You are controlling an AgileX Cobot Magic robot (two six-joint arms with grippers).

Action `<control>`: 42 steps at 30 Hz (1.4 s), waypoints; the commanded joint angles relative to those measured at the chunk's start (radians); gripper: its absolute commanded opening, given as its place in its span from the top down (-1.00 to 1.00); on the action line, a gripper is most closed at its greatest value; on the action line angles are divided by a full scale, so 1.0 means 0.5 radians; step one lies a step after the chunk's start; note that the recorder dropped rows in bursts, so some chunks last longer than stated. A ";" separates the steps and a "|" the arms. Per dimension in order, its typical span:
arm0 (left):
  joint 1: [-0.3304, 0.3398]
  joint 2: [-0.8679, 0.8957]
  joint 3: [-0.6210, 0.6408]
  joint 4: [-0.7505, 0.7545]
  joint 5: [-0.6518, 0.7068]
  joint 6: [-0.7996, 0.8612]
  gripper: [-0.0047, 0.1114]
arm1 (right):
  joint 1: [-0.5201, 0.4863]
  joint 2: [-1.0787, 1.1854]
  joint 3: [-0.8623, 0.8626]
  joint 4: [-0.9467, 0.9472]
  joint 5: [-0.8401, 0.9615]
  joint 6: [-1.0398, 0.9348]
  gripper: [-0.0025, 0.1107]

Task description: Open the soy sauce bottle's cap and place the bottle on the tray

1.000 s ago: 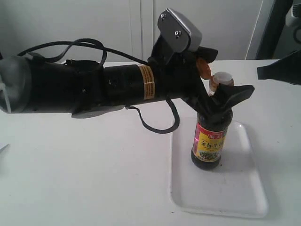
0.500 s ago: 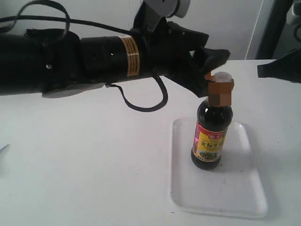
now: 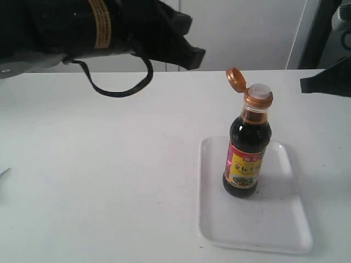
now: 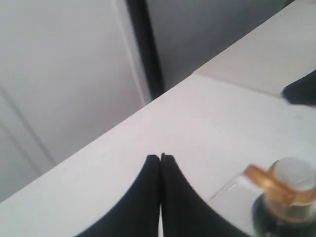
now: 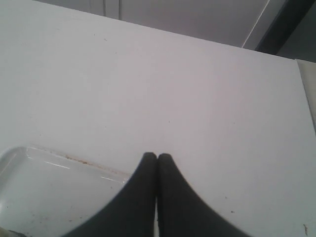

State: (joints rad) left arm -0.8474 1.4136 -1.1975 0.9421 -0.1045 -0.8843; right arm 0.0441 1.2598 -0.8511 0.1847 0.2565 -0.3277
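Standing upright on the tray point(image 3: 274, 230), the soy sauce bottle point(image 3: 247, 159) sits toward the tray's far half, over on the right side of the bench point(image 3: 109, 181). The cap point(image 3: 236, 79) is flipped open and hangs on its hinge, white spout exposed. Judged from that, both parts of the task look done; nothing obvious is left beyond clearing the arms.

Left pincer point(image 4: 160, 157): jaws pressed together, holding nothing, up above the bench's far edge and well apart from the bottle. Right pincer point(image 5: 157, 155): jaws also together and empty, hovering just past the tray's rim. In the exterior view it is only a dark shape at the right edge, over the bench's right side.
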 commanded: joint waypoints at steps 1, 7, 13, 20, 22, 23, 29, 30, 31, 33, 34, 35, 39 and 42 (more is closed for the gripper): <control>-0.003 -0.097 -0.005 0.018 0.531 -0.016 0.92 | -0.008 -0.004 0.003 -0.006 0.054 -0.080 0.96; 0.002 -0.191 -0.005 0.018 1.049 0.059 0.92 | -0.008 -0.006 -0.055 -0.093 0.265 -0.090 0.96; 0.098 -0.221 -0.005 -0.006 1.351 0.127 0.92 | -0.008 -0.062 -0.100 -0.145 0.421 -0.090 0.96; 0.649 -0.247 -0.005 -0.690 1.551 0.787 0.92 | -0.008 -0.252 -0.100 -0.154 0.469 -0.068 0.96; 0.793 -0.247 -0.005 -0.783 1.595 0.816 0.92 | -0.008 -0.268 -0.100 -0.128 0.472 -0.062 0.96; 0.886 -0.260 -0.005 -0.823 1.620 0.816 0.92 | -0.008 -0.276 -0.100 -0.106 0.486 -0.057 0.96; 1.262 -0.335 -0.005 -1.086 2.073 1.053 0.92 | -0.008 -0.281 -0.096 -0.087 0.515 -0.053 0.96; 1.309 -0.340 -0.005 -1.145 2.193 1.133 0.92 | -0.008 -0.281 -0.096 -0.087 0.515 -0.053 0.96; 1.332 -0.340 -0.005 -1.192 2.291 1.159 0.92 | -0.008 -0.281 -0.096 -0.087 0.515 -0.053 0.96; 1.352 -0.340 -0.005 -1.294 2.503 1.239 0.92 | -0.008 -0.281 -0.096 -0.087 0.515 -0.053 0.96; 1.352 -0.340 -0.005 -1.319 2.560 1.238 0.92 | -0.008 -0.281 -0.096 -0.083 0.520 -0.053 0.96; 1.352 -0.340 -0.005 -1.355 2.598 1.238 0.92 | -0.008 -0.281 -0.096 -0.079 0.521 -0.053 0.96; 1.352 -0.340 -0.005 -1.504 2.651 1.333 0.92 | -0.008 -0.281 -0.084 -0.061 0.536 -0.053 0.96; 1.352 -0.378 0.017 -1.540 2.651 1.428 0.92 | -0.008 -0.290 -0.064 -0.034 0.570 -0.053 0.96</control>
State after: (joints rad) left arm -0.1748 1.2508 -1.1975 0.1983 1.1279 -0.2101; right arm 0.0441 1.1239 -0.8955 0.1563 0.5238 -0.3597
